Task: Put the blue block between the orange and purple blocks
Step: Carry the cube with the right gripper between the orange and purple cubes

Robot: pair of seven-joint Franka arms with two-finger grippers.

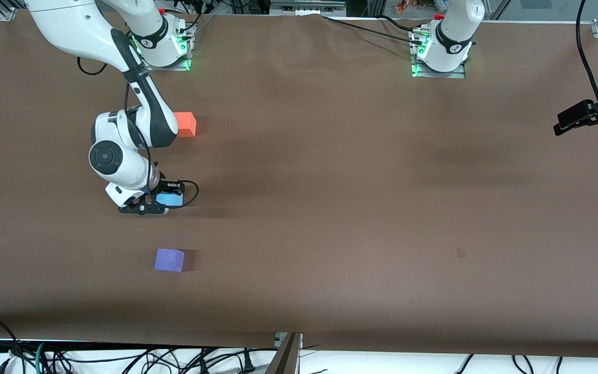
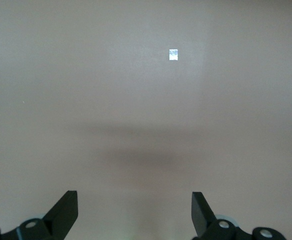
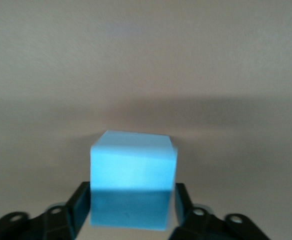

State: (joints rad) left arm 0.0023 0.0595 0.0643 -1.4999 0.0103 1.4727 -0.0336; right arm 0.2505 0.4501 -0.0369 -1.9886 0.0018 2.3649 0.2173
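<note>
The blue block [image 1: 170,198] [image 3: 132,172] rests on the table between the orange block [image 1: 186,123], which lies farther from the front camera, and the purple block [image 1: 169,259], which lies nearer. My right gripper [image 1: 164,203] [image 3: 131,212] is low around the blue block. Its fingers [image 3: 78,207] flank the cube's two sides, a thin pale gap shows at one side, and it is open. My left gripper [image 1: 559,127] [image 2: 134,212] hangs open over bare table at the left arm's end, with nothing between its fingers.
A small pale mark [image 1: 460,253] [image 2: 173,54] lies on the brown table [image 1: 330,208] toward the left arm's end. Cables [image 1: 174,358] run below the table's front edge. The right arm's elbow [image 1: 107,156] partly covers the orange block.
</note>
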